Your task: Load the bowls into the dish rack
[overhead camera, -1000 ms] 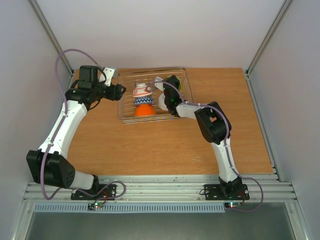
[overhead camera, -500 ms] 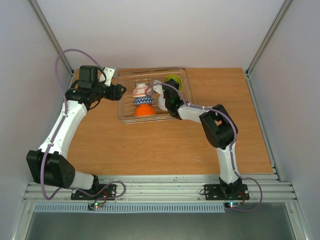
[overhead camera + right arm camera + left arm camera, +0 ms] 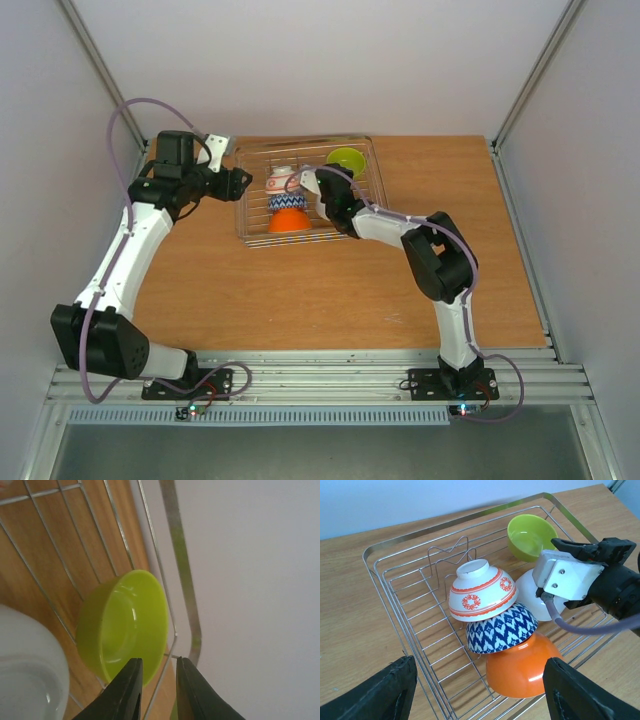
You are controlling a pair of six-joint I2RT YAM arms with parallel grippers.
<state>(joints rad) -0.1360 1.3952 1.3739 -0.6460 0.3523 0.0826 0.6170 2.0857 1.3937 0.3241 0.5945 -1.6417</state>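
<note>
The wire dish rack [image 3: 241,205] holds all the bowls. The red-patterned bowl [image 3: 480,590], blue zigzag bowl [image 3: 502,630] and orange bowl [image 3: 520,667] lean in a row, bottoms up. The white bowl [image 3: 526,587] lies beside them. The yellow-green bowl [image 3: 346,159] sits in the far right corner, also in the right wrist view [image 3: 125,625]. My right gripper [image 3: 306,181] is over the rack's middle, above the white bowl, jaws a narrow gap apart and empty [image 3: 157,661]. My left gripper [image 3: 477,695] is wide open and empty at the rack's left side [image 3: 240,181].
The rack stands at the back of the wooden table [image 3: 330,290]. Grey walls close in the back and both sides. My right arm's wrist and cable [image 3: 585,580] hang over the rack's right half.
My right gripper has drawn back to the left off the yellow-green bowl, which now shows uncovered in the rack's far right corner. The left arm has not moved.
</note>
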